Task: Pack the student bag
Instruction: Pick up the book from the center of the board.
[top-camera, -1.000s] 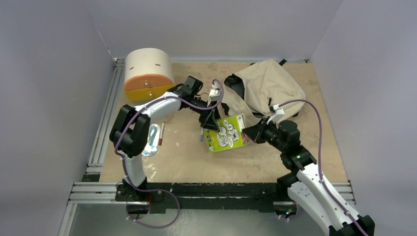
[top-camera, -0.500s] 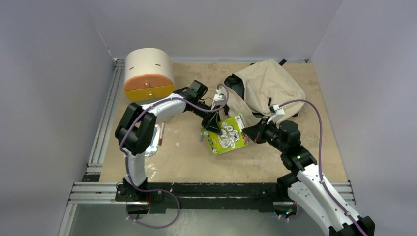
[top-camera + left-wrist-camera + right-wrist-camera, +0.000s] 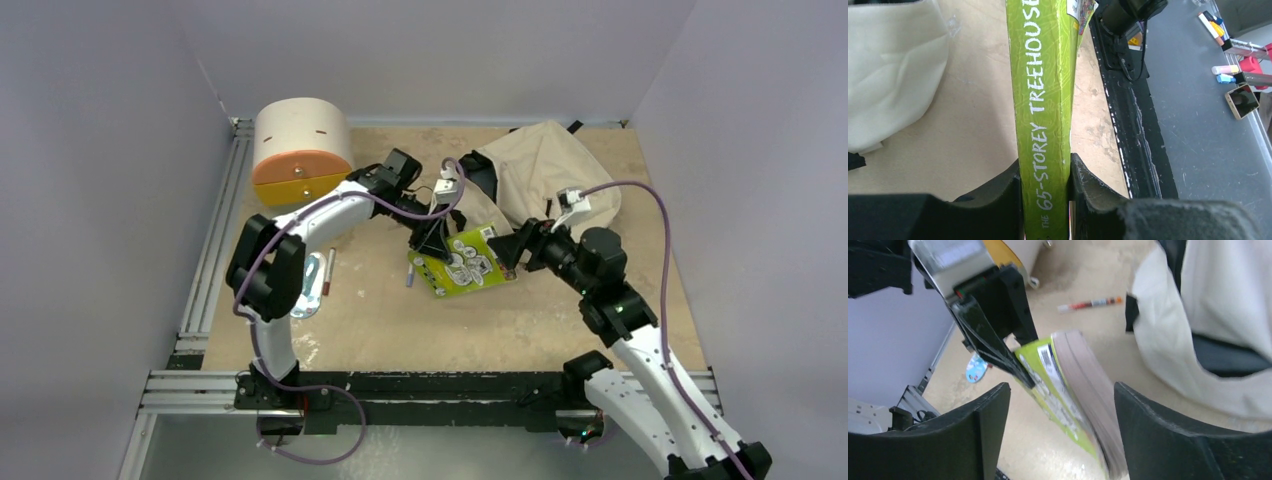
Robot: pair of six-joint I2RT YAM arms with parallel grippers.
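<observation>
Student bag [image 3: 545,180] is lying slumped at the far right of the table [image 3: 380,325], just behind the green book [image 3: 465,262]. The left gripper [image 3: 432,240] is pinching that book by its spine and holding it tilted, probably so it can be steered toward the bag's opening. The right gripper [image 3: 510,248] is hovering spread around the book's page edge, gripping nothing, probably yielding the book to the left.

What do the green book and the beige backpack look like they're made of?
The green book: paperback by the look, glossy card cover, creased along the spine; matte paper page edges show in the right wrist view. The backpack: soft matte beige fabric, it folds and slumps; likely canvas or cotton, weave unresolved.
</observation>
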